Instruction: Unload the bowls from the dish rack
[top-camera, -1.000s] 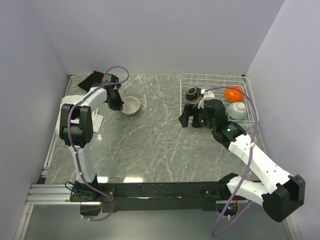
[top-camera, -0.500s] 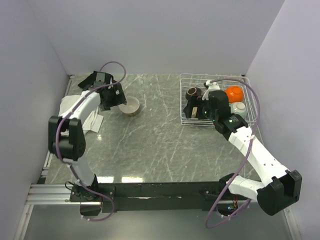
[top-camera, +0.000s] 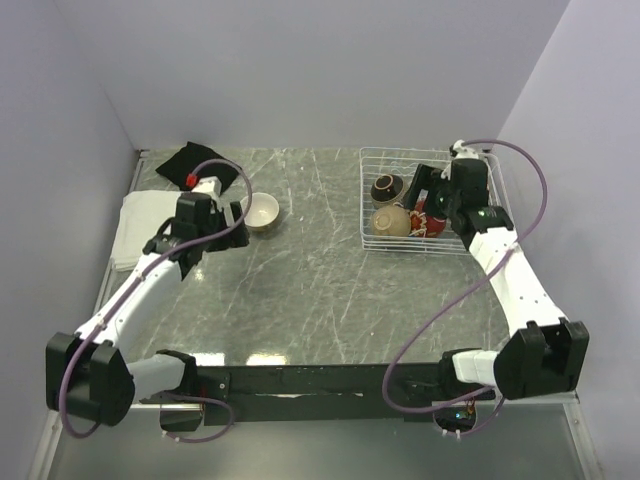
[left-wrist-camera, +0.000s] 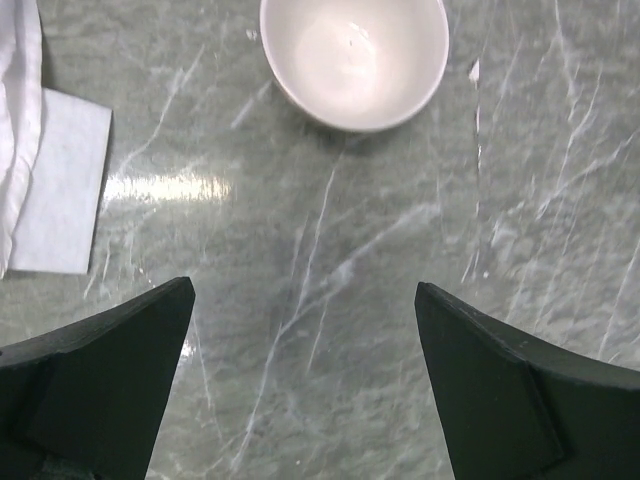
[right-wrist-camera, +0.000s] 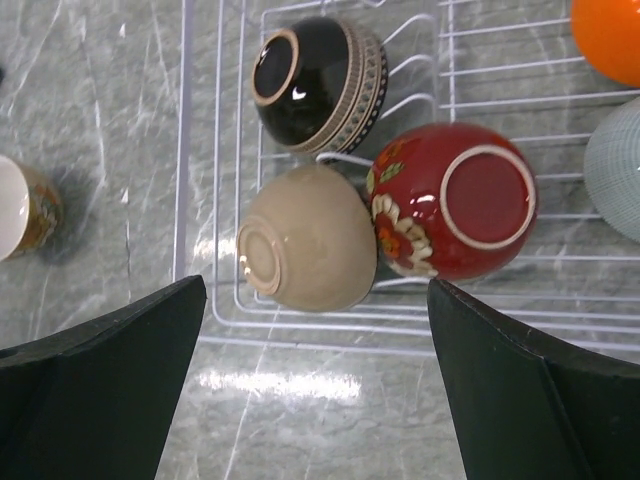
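Note:
The white wire dish rack (top-camera: 364, 205) stands at the far right and holds a dark patterned bowl (right-wrist-camera: 320, 80), a beige bowl (right-wrist-camera: 300, 240) and a red flowered bowl (right-wrist-camera: 455, 200), all on their sides. An orange bowl (right-wrist-camera: 610, 35) and a pale ribbed bowl (right-wrist-camera: 615, 170) show at the right edge. My right gripper (right-wrist-camera: 316, 285) hangs open above the rack's near side, over the beige bowl, and holds nothing. A white bowl (left-wrist-camera: 355, 55) stands upright on the table (top-camera: 320, 270). My left gripper (left-wrist-camera: 305, 288) is open just short of it, apart from it.
A folded white cloth (top-camera: 140, 225) lies left of my left arm, and its corner shows in the left wrist view (left-wrist-camera: 45, 185). A black cloth (top-camera: 195, 163) lies at the far left corner. Walls close in the table on three sides.
My left gripper has opened, let go of the white bowl and drawn back toward the near side. My right gripper has moved to the right and farther back above the rack.

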